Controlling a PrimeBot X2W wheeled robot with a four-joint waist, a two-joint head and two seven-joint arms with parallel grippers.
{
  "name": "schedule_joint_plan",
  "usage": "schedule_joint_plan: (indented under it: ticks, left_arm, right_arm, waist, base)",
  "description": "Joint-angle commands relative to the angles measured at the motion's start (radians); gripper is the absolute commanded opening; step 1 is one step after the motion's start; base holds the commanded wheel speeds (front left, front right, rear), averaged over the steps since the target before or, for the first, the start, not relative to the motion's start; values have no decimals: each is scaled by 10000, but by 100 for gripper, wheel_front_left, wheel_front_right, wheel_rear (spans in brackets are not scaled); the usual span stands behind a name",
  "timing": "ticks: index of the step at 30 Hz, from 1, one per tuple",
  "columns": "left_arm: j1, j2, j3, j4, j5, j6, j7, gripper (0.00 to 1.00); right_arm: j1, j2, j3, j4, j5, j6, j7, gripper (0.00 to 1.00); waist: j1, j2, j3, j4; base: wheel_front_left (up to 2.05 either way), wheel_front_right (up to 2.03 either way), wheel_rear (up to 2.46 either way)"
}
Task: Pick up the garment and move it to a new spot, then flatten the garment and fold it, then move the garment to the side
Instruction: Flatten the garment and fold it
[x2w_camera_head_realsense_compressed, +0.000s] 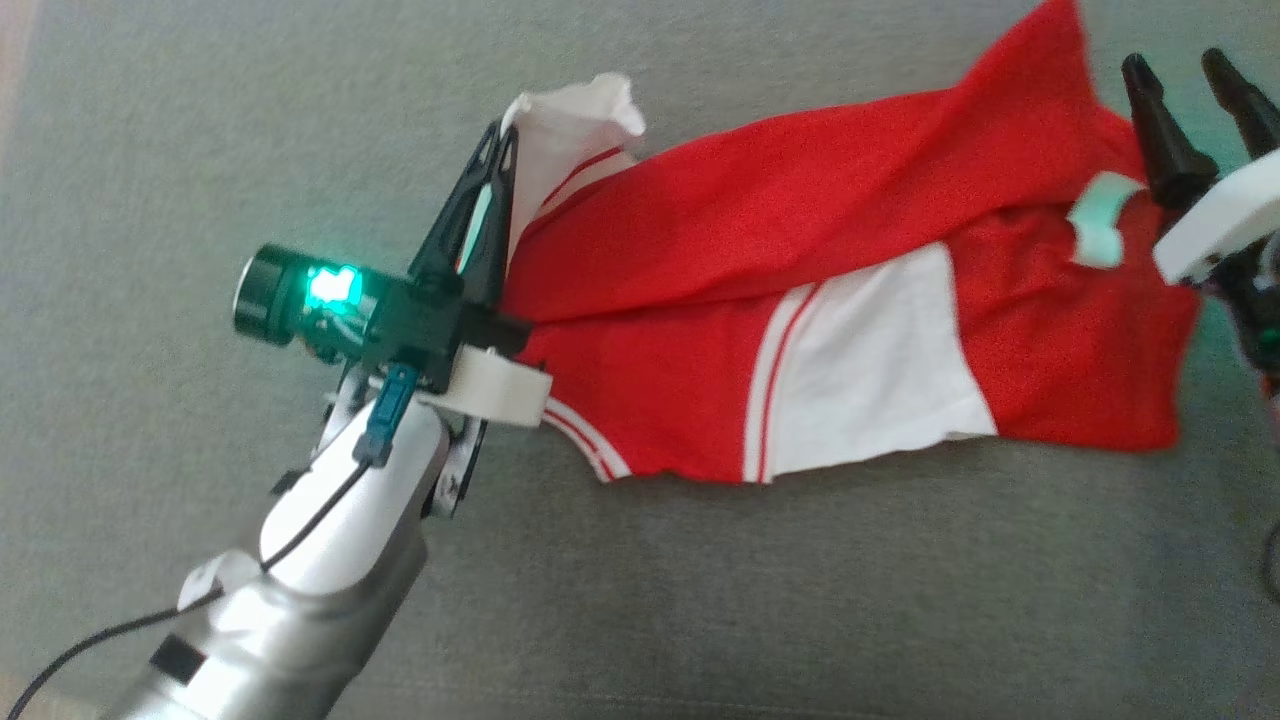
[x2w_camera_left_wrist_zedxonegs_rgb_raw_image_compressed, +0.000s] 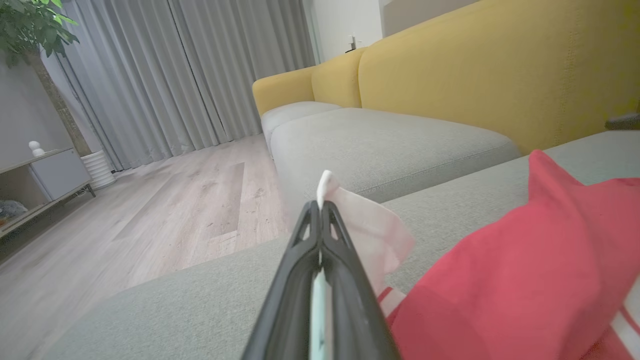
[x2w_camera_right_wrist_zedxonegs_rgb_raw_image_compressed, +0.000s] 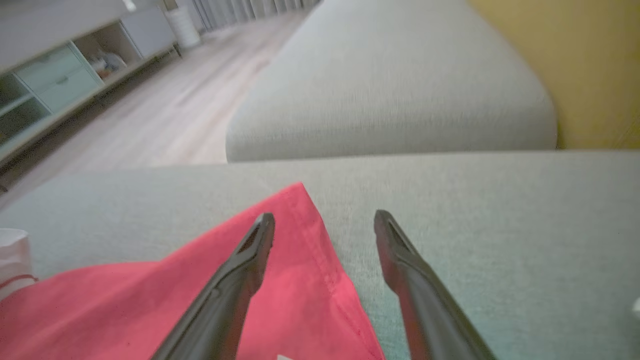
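while the left gripper (x2w_camera_head_realsense_compressed: 503, 135) is pinching shut on a white edge of the red-and-white jersey (x2w_camera_head_realsense_compressed: 850, 200), the right gripper (x2w_camera_head_realsense_compressed: 1175, 62) is hanging with fingers spread wide above the opposite red corner, gripping nothing. jersey is lying rumpled across the grey sofa cushion (x2w_camera_head_realsense_compressed: 200, 250); yellow backrest (x2w_camera_left_wrist_zedxonegs_rgb_raw_image_compressed: 500, 65) standing behind.

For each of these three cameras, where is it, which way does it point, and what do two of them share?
Head view: from the head, down onto grey cushion and garment; left gripper shut on its white end, right gripper open.
Left wrist view: along the shut fingers, toward curtains and yellow backrest.
Right wrist view: along the open fingers over the garment's red corner.
Shared: both wrist views show wood floor.
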Motion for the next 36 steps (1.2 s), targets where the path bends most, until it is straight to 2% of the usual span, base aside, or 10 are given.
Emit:
schedule_joint_plan:
  ticks: [1,5,6,7,19,26,31,32,33,36]
  left_arm:
    - [-485,199,354,-340,91,-8,-50,0]
    - [-815,-69,292,-368,195,-136,-50,0]
    - [-835,-93,302,-355,208,-153,-50,0]
    - [-841,-108,322,-345,215,-163,-50,0]
    - [440,496,1011,-802,138,37,-51,0]
    - [2489,1655,1634,-2070,-213,619,213,0]
    - [3665,2115,1893,-3039,-401,1078,593,0]
    - [3892,2190,1947,-3263,-431,1188,664,0]
    - [4076,2257,2000,-3461,-454,1289,722,0]
    - [4373,2401,2129,-3876,-484,1489,810,0]
  right_arm:
    - [29,-358,213,-59,156,-7,204,100]
    - [-654,-1245,1426,894,1016,-7,1631,100]
    - [-720,-1365,1675,956,1161,-7,1816,70]
    - [-784,-1462,1905,958,1290,-7,1878,0]
    - [1203,-2929,3594,-1155,2794,-7,-35,0]
    - [5316,-4187,2692,-2842,3013,-7,-1098,0]
    - [7205,-3811,2060,-3486,3018,-7,-1120,0]
    - [7594,-3643,1898,-3614,3041,-7,-1117,28]
    - [7938,-3447,1686,-3721,3125,-7,-1154,100]
    - [8792,-2927,799,-3973,3340,-7,-1380,100]
  waist:
    - [-2,0,463,477]
    - [-2,0,804,992]
    - [-2,0,812,1027]
    - [-2,0,810,1047]
    - [-2,0,-674,230]
    - [-2,0,-1488,-490]
    - [-2,0,-1563,-748]
    - [-2,0,-1544,-765]
    - [-2,0,-1508,-769]
    - [-2,0,-1422,-743]
  base:
    - [0,0,0]
    - [0,0,0]
    - [0,0,0]
    - [0,0,0]
    - [0,0,0]
    - [0,0,0]
    - [0,0,0]
    - [0,0,0]
    - [0,0,0]
    - [0,0,0]
